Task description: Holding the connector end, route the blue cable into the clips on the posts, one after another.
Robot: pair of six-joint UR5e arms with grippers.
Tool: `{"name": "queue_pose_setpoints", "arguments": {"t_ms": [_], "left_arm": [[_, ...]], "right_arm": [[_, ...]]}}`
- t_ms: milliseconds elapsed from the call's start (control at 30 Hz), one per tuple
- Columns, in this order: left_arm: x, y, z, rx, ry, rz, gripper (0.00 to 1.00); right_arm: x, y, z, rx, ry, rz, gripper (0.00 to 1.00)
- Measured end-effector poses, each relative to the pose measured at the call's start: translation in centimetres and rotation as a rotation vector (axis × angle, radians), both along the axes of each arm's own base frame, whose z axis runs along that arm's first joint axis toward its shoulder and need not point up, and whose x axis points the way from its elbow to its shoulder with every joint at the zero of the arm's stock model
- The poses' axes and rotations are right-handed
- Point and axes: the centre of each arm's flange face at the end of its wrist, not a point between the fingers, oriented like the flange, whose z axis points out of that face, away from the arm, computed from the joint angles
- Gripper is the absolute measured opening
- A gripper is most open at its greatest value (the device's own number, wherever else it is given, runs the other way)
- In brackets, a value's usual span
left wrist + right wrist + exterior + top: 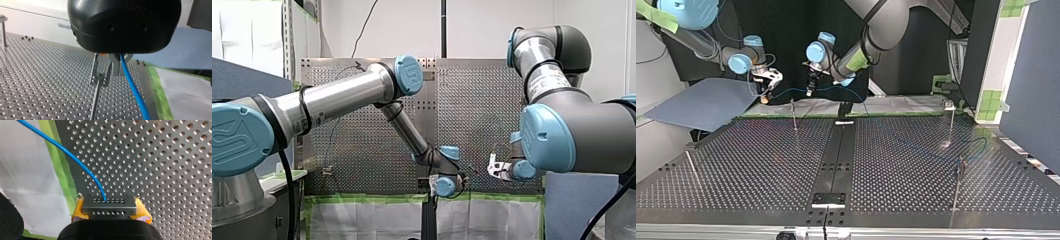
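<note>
Right gripper (110, 212) clamps the connector (109, 203); left gripper (105, 71) (grip unclear) should lower the cable (130, 82) squarely into the clip (99, 78).

No lettering or number is clear enough to read.

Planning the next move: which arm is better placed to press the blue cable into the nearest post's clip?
Left. My left gripper hangs at the post's clip, the blue cable running beside it; my right gripper is busy clamping the connector.
</note>
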Motion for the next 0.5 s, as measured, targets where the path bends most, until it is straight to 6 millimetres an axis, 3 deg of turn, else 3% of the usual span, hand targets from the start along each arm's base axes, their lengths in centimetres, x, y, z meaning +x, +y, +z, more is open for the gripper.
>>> {"name": "queue_pose_setpoints", "arguments": {"t_ms": [267, 500], "left_arm": [[-0.9, -0.9, -0.2, -0.018, 0.003, -0.027, 0.0], [-0.4, -1.4, -1.2, -0.052, 0.011, -0.027, 0.0]], "right_arm": [[-1.7, -1.2, 0.3, -0.011, -0.021, 0.012, 0.0], [-2.0, -1.9, 0.6, -0.018, -0.043, 0.054, 0.0]]}}
